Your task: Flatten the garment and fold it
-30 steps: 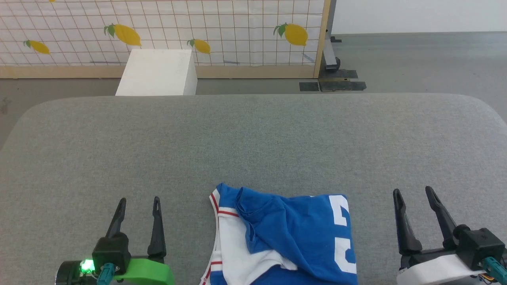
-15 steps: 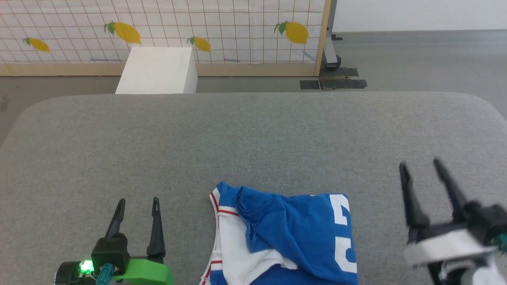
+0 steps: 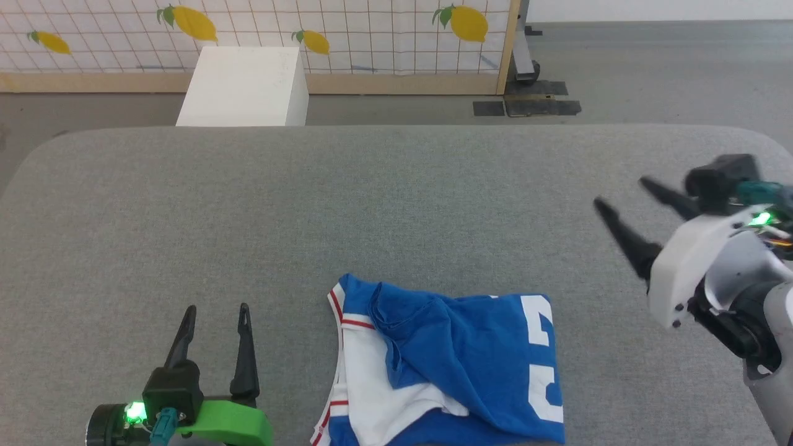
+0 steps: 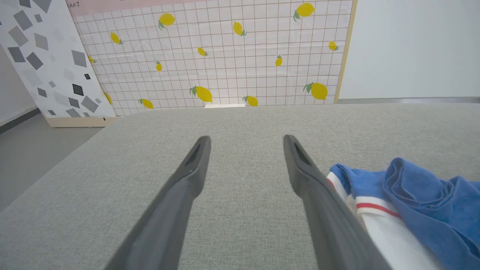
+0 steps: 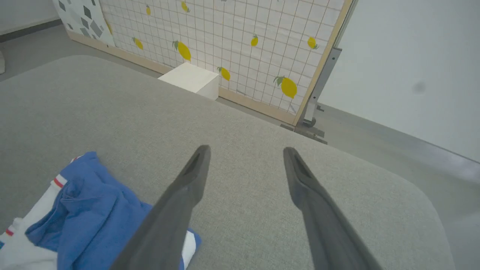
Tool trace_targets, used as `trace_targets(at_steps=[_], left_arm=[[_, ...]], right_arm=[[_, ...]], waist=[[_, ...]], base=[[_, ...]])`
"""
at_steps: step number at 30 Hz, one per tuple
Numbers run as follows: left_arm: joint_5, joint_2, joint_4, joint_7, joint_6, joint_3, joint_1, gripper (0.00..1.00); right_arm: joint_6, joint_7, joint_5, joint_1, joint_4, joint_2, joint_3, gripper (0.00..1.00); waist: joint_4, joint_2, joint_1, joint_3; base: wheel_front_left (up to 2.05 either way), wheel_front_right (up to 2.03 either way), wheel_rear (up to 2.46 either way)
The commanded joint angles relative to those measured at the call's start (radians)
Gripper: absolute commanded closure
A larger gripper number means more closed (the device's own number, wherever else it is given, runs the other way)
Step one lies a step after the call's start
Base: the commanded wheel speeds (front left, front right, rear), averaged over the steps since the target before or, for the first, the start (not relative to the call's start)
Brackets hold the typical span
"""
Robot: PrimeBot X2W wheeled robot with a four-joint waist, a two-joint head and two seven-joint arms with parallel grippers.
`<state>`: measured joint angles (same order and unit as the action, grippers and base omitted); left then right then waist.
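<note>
On the left, the left gripper sits low over the grey table, its two dark fingers wide apart with nothing between them. In the middle, on the near side of the table, the garment lies crumpled, blue with white and red bits. On the right, the right gripper is well apart from it, fingers wide apart too, holding nothing.

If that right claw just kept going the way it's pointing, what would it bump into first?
The right claw would probably meet the bare grey table top; the garment lies off to its side. Depth is unclear.
</note>
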<state>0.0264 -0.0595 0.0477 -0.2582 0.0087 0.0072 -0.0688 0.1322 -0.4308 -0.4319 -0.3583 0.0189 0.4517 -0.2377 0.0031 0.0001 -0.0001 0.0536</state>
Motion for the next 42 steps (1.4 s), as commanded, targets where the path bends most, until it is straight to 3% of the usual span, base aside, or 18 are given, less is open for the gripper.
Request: trace_targets(at_steps=[1,7,12,19,29,30,31,32,42], left_arm=[[0.001,0.005,-0.004,-0.004,-0.001,-0.002,0.020,0.00],[0.001,0.006,-0.010,-0.004,0.001,-0.010,0.036,0.00],[0.004,0.007,-0.013,-0.004,0.004,-0.021,0.058,0.00],[0.011,0.008,-0.004,-0.004,0.001,-0.041,0.101,0.00],[0.014,0.009,0.000,-0.004,0.005,-0.039,0.128,0.00],[0.014,0.009,0.001,-0.004,0.005,-0.038,0.129,0.00],[0.012,0.009,0.001,-0.004,0.007,-0.039,0.130,0.00],[0.011,0.009,0.002,-0.004,0.009,-0.040,0.129,0.00],[0.006,0.009,0.005,-0.004,0.011,-0.022,0.099,0.00]], right_arm=[[-0.002,-0.067,-0.062,-0.021,-0.023,0.023,-0.040,0.00],[-0.002,-0.366,-0.326,-0.076,-0.050,0.162,-0.258,0.00],[-0.002,-0.468,-0.448,-0.099,-0.092,0.200,-0.353,0.00],[-0.002,-0.440,-0.510,-0.117,-0.201,0.134,-0.402,0.00],[-0.002,-0.350,-0.519,-0.089,-0.291,0.095,-0.523,0.00],[-0.002,-0.343,-0.522,-0.092,-0.288,0.096,-0.535,0.06],[-0.002,-0.327,-0.522,-0.097,-0.284,0.098,-0.546,0.83],[-0.002,-0.312,-0.524,-0.102,-0.282,0.100,-0.553,1.00],[-0.002,-0.151,-0.532,-0.221,-0.203,0.149,-0.598,1.00]], waist=[[0.005,-0.0001,0.0001,0.009],[0.022,-0.0001,0.0001,0.042],[0.041,-0.0001,0.0001,0.085],[0.077,-0.0001,0.0001,0.141],[0.099,-0.0001,0.0001,0.182],[0.098,-0.0001,0.0001,0.183],[0.095,-0.0001,0.0001,0.181],[0.093,-0.0001,0.0001,0.179],[0.034,-0.0001,0.0001,0.112]], base=[[0.00,0.00,0.00],[0.00,0.00,0.00],[0.00,0.00,0.00],[0.00,0.00,0.00],[0.00,0.00,0.00],[0.00,0.00,0.00],[0.00,0.00,0.00],[0.00,0.00,0.00],[0.00,0.00,0.00]])
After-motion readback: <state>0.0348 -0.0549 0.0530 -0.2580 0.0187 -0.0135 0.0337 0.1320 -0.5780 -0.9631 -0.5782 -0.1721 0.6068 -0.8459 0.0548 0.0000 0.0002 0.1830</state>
